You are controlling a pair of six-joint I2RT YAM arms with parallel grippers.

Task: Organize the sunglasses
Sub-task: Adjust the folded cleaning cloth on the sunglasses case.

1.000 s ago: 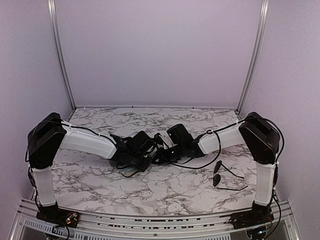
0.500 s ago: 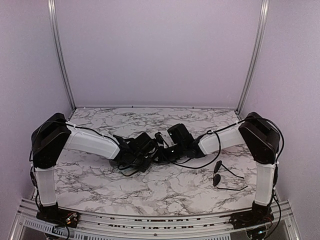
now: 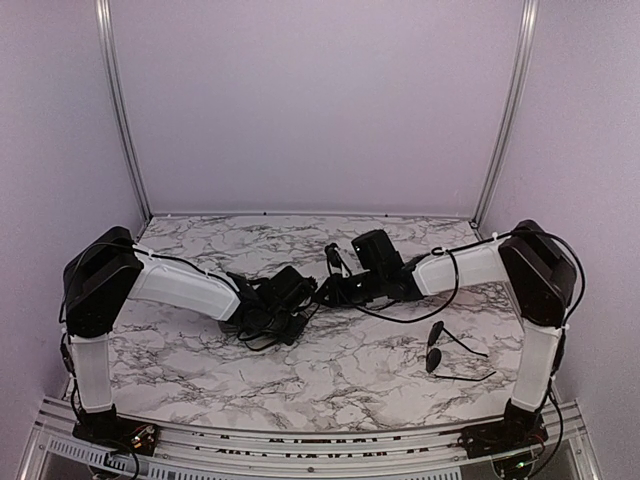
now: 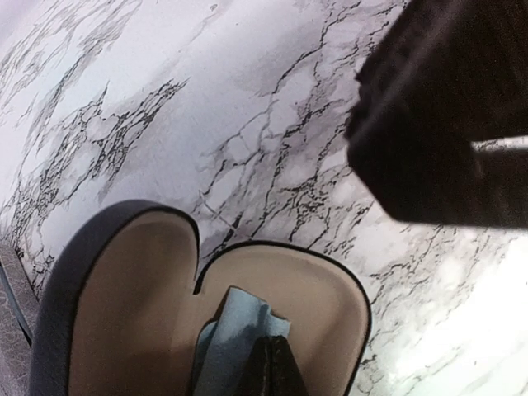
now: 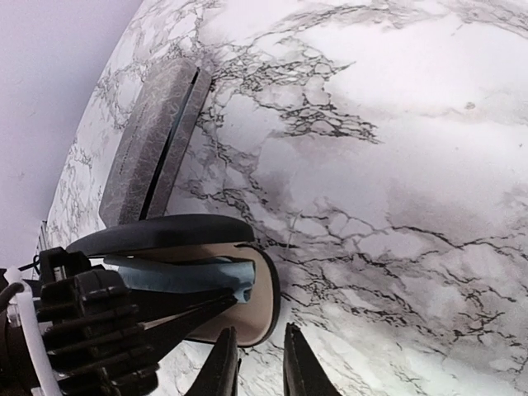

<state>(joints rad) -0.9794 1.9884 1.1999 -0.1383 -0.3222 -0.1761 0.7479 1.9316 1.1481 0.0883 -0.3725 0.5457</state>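
- left gripper (image 4: 269,373): jaws pressed fully together, tips pinching the near edge of a blue cloth (image 4: 235,326).
- straight ahead of and under those shut jaws: an oval case (image 4: 326,289) lying open, beige lining up, cloth partly inside it.
- beyond the left jaws, up and to the right in the left wrist view: a blurred dark bulk, too unclear to name for certain.
- right gripper (image 5: 257,365): jaws a narrow gap apart, nothing between them, hanging clear of the marble table (image 5: 396,165).
- just ahead of the right jaws and slightly to their left: the rounded end of the open oval case, with the left gripper's tip reaching into it at the cloth.
- farther ahead of the right jaws, past the oval case: a grey case (image 5: 148,140), lid down, flat on the table and just beside the oval case's raised lid.
- sunglasses (image 3: 436,352): one pair seen, well apart from both sets of jaws, back toward the right arm's base, flat on the table with the thin arms unfolded, touched by neither gripper.
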